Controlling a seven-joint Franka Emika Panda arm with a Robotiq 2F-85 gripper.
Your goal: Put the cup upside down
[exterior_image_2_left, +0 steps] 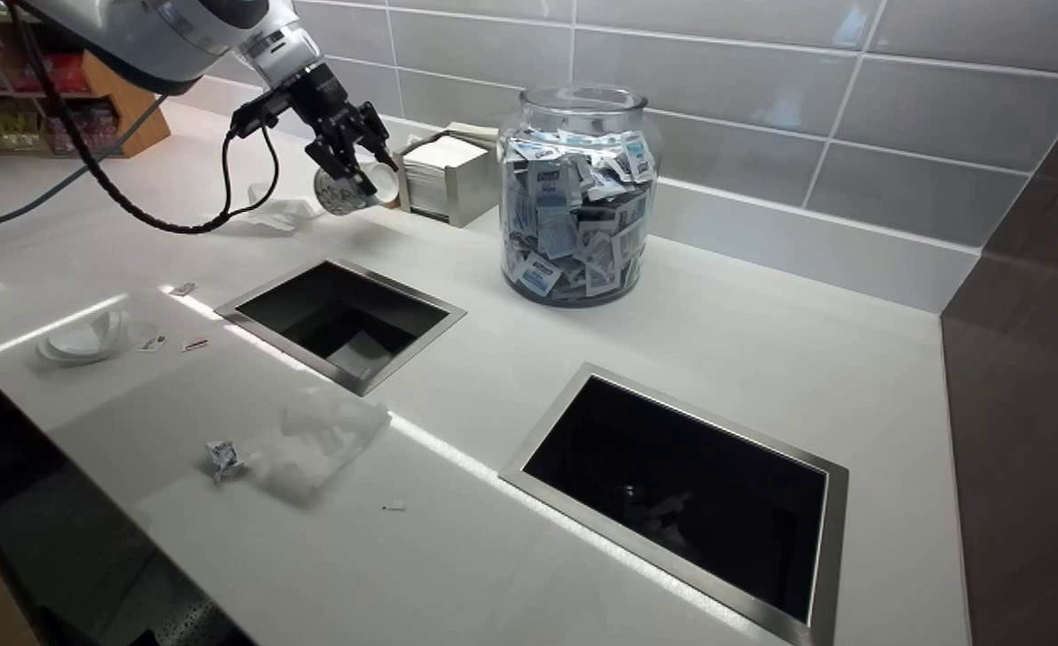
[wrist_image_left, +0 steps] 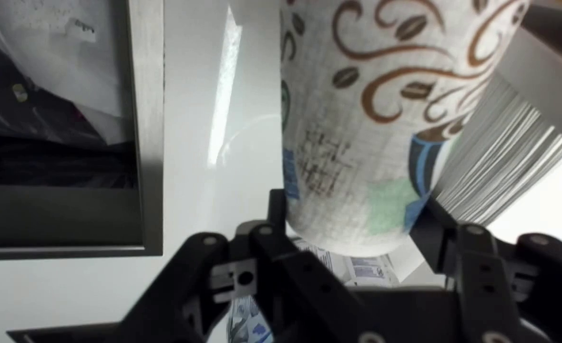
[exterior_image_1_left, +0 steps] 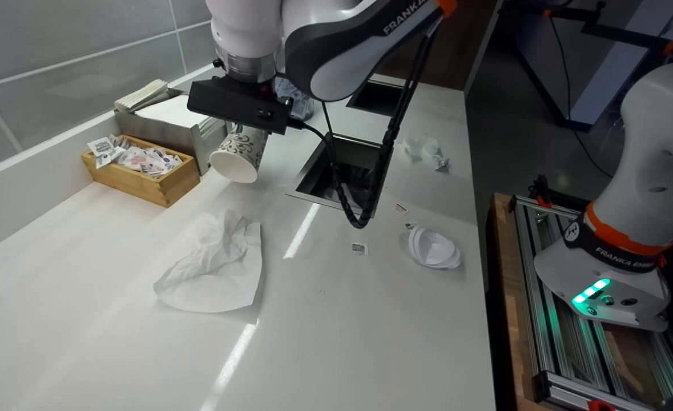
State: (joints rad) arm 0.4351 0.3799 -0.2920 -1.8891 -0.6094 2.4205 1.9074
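The off-white paper cup [exterior_image_1_left: 244, 149] with a dark swirl print is held tilted on its side, apparently above the counter, near the napkin holder. In an exterior view its wide open end faces down toward the camera; another exterior view also shows the cup [exterior_image_2_left: 340, 193], with a white round end toward the right. In the wrist view the cup [wrist_image_left: 376, 143] fills the upper middle, its narrow end lying between the two black fingers. My gripper [wrist_image_left: 355, 212] is shut on the cup near that narrow end, and it also shows in an exterior view [exterior_image_2_left: 378, 178].
A metal napkin holder [exterior_image_2_left: 470, 184] and a wooden packet box [exterior_image_1_left: 179, 181] stand close by the wall. A large glass jar [exterior_image_2_left: 573, 224] stands farther along. Two square bin openings [exterior_image_2_left: 416, 344] [exterior_image_2_left: 830, 556] are cut into the counter. Crumpled paper [exterior_image_1_left: 216, 274] and flat white lids [exterior_image_1_left: 433, 248] lie on it.
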